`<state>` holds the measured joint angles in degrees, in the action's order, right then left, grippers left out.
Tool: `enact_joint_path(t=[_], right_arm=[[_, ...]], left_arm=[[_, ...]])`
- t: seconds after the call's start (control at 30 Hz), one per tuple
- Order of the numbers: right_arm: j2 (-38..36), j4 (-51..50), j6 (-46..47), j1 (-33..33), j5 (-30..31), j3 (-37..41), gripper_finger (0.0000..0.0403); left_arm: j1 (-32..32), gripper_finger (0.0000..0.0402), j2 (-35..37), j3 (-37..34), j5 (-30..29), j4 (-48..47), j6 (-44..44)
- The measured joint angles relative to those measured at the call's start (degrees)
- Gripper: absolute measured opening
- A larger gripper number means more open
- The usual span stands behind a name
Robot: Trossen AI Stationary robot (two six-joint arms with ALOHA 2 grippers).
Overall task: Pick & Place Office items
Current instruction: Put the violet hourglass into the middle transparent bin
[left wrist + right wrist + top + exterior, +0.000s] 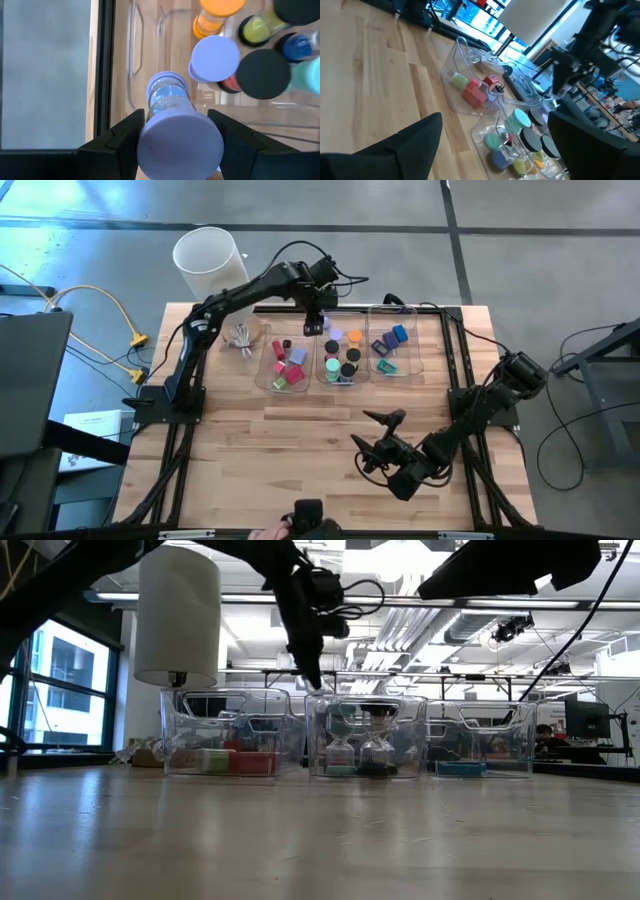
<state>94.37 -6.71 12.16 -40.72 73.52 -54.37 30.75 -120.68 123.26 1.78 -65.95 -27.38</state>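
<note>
Pinching a lavender-capped vial [172, 125] in my left hand [314, 326], I hover above the middle tray [340, 378], probably to drop it in; my right hand [385, 442] waits spread over the surface [290, 440].

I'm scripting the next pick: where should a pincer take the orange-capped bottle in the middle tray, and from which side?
Probably by its round orange cap, coming straight down from above. The orange-capped bottle stands upright with its cap uppermost, and the middle tray walls it in with other bottles crowded beside it, so a sideways approach looks blocked.
</note>
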Motion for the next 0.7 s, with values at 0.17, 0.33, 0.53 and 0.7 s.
enact_joint_path(t=[0.17,0.33,0.53,0.7], right_arm=[[0.00,-0.03,0.00,0.01,0.45,0.00,0.0352],[0.00,-0.04,0.01,0.01,0.53,0.00,0.0352],[0.00,-0.03,0.11,0.01,0.08,0.00,0.0352],[0.00,0.01,0.20,0.01,0.09,0.00,0.0352]], left_arm=[[0.06,0.0196,-1.05,0.00,0.22,-0.01,0.17],[0.03,0.0196,-2.78,-0.02,2.47,-0.90,0.20],[0.18,0.0196,-3.92,-0.04,4.04,-2.02,0.27],[0.06,0.0196,-5.54,-0.07,7.14,-3.54,0.39]])
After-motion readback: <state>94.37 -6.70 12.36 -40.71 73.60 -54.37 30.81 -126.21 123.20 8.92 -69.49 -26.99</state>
